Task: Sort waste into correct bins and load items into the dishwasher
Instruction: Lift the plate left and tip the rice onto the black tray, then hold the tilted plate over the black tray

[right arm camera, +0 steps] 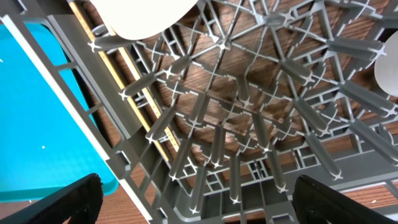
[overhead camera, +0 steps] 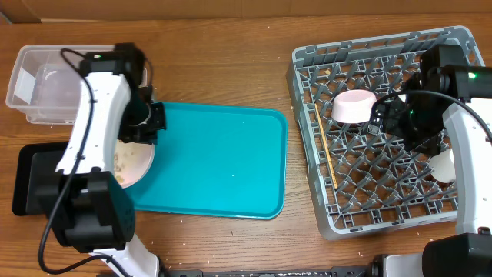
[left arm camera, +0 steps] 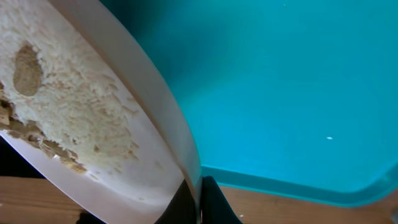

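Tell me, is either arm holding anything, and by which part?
The left gripper, jaws shut, pinches the plate by its rim; the right gripper, jaws open above the grey rack, holds nothing.

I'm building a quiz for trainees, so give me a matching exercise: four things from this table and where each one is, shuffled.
1 plate
2 bowl
3 chopsticks
4 clear tub

A along the rack's side nearest the teal tray
B pinched in the left claw
C at the table's far left corner
D among the rack's pegs

Pairs: 1-B, 2-D, 3-A, 4-C
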### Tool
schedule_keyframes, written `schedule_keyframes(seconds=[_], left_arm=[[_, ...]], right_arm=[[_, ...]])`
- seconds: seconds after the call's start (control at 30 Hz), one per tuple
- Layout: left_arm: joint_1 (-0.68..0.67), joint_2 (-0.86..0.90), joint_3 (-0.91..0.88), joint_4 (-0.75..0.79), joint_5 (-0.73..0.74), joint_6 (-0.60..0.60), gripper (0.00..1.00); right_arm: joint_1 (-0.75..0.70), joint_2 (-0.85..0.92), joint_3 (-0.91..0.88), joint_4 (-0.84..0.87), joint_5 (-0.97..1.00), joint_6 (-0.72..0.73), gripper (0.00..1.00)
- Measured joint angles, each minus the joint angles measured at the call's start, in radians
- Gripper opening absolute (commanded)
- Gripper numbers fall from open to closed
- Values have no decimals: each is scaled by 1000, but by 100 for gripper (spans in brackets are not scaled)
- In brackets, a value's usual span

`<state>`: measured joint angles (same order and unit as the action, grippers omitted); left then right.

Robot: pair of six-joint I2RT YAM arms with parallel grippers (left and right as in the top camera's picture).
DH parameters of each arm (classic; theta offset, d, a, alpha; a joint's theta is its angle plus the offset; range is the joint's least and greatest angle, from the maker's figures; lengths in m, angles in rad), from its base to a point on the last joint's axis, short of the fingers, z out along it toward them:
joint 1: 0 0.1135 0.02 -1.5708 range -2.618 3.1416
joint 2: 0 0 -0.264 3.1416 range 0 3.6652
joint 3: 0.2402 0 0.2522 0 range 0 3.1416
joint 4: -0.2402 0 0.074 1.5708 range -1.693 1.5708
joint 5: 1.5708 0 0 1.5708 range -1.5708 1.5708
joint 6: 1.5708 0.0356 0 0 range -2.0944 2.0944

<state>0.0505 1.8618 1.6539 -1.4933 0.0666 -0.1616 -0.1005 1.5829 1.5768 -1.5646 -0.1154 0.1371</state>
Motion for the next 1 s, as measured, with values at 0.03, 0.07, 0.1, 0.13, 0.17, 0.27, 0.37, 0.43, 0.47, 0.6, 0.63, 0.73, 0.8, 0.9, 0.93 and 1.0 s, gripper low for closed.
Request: schedule_keyframes(seconds=[0.03,0.07,0.1,0.13,0.17,0.27,0.37,0.43,0.47,0.6,0.63,0.73,0.8,0.9,0.93,1.0], left_arm=[[21,-3,0,-3,21,16,4],[37,-3,0,-5,36,29,4],[58,-3,0,-9,55,43,4],[73,-3,0,-12,67,55,4],[91,-3,0,-14,83,68,4],[141,-3,0,-26,131,105,4],[193,-3,0,-45,195,153,4],[227,-3,0,-60,237,182,4],[244,-3,0,-65,257,196,4],[309,-3,0,-83,327,243,4],[327,-3,0,-88,341,248,4],[380,-3,0,-102,388,275,4],[412,-3,0,-112,425,296,4],[457,-3,0,-119,478,330,4],[468,-3,0,-120,489,337,4],[492,-3,0,-122,513,353,4]], right_arm=[[0,0,0,0,0,0,100],[0,0,0,0,0,0,100],[0,0,0,-1,0,0,100],[0,0,0,-1,0,0,100],[0,0,0,-3,0,-1,100],[0,0,0,-8,0,-1,100],[0,0,0,-7,0,-1,100],[0,0,0,-8,0,-1,100],[0,0,0,-8,0,0,100],[0,0,0,-8,0,-1,100],[0,0,0,-8,0,-1,100],[0,0,0,-8,0,-1,100],[0,0,0,-8,0,-1,100],[0,0,0,-8,0,-3,100],[0,0,0,-9,0,-3,100],[0,0,0,-11,0,-3,100]])
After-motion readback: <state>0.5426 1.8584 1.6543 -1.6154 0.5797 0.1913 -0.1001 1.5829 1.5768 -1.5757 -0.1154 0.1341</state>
